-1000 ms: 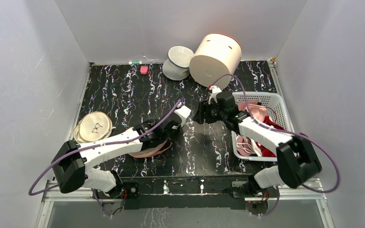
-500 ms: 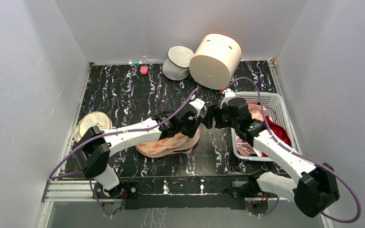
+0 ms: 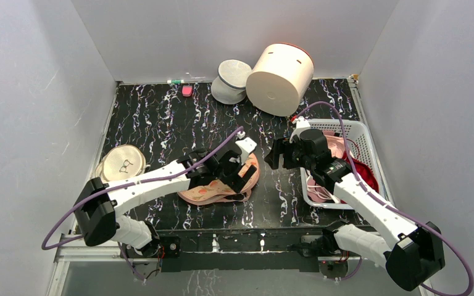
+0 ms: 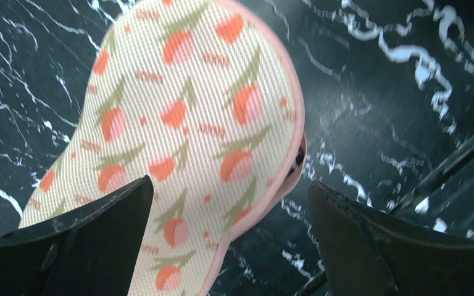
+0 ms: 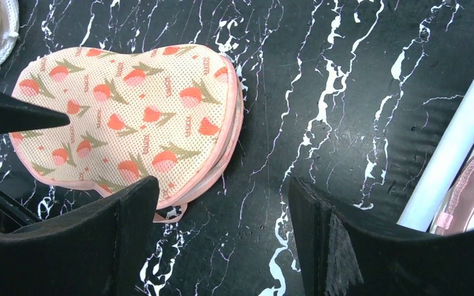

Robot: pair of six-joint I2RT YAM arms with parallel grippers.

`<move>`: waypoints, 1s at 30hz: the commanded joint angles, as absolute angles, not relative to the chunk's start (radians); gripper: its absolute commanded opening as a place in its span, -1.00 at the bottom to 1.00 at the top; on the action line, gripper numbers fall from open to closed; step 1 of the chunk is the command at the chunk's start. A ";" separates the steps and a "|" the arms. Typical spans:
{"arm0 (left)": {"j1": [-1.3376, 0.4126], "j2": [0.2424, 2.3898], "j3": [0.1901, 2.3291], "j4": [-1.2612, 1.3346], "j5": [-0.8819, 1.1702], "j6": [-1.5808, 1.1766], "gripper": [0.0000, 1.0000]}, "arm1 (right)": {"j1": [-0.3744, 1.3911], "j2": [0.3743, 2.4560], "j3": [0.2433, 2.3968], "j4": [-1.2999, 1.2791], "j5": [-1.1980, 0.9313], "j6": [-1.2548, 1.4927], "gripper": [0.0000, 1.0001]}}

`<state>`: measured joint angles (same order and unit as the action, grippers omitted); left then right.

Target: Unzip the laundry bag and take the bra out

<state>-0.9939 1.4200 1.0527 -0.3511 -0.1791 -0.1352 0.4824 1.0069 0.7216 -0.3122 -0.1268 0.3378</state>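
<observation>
- Both sets of jaws stand apart, gripping nothing.
- I see the left gripper [image 3: 237, 169] over the laundry bag [image 3: 213, 192], which lies flat near the tabletop's [image 3: 160, 117] near edge.
- Just beside the bag hovers the right gripper [image 3: 274, 154].

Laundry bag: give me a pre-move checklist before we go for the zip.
1. Laundry bag lying flat on the table, between both arms: ok.
2. Left gripper open, over the bag, gripping nothing: ok.
3. Right gripper open and empty: ok.
4. Zip pull located: cannot tell. A small pink tab sticks out at the bag's edge in the right wrist view and may be the pull.
5. Bag unzipped: not ok, no opening shows along its edge.
6. Right arm clear of the white basket: not ok, the arm reaches over the basket, whose rim is close beside the fingers.
</observation>
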 commanded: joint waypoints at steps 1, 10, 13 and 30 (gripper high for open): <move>-0.996 1.333 0.996 -0.492 -0.108 -0.053 0.92 | 0.480 0.976 0.712 -0.281 -0.135 0.325 0.52; -1.016 1.360 0.966 -0.577 -0.188 -0.003 0.85 | 0.479 0.984 0.724 -0.254 -0.164 0.334 0.54; -1.027 1.395 0.967 -0.570 -0.212 0.001 0.75 | 0.479 0.979 0.719 -0.254 -0.169 0.337 0.54; -1.031 1.493 0.951 -0.533 -0.357 -0.066 -0.26 | 0.480 0.948 0.673 -0.261 -0.169 0.342 0.56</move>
<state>-1.0256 1.5013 0.9478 -0.5285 -0.3050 -0.0357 0.4824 0.9730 0.6720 -0.3122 -0.1600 0.3416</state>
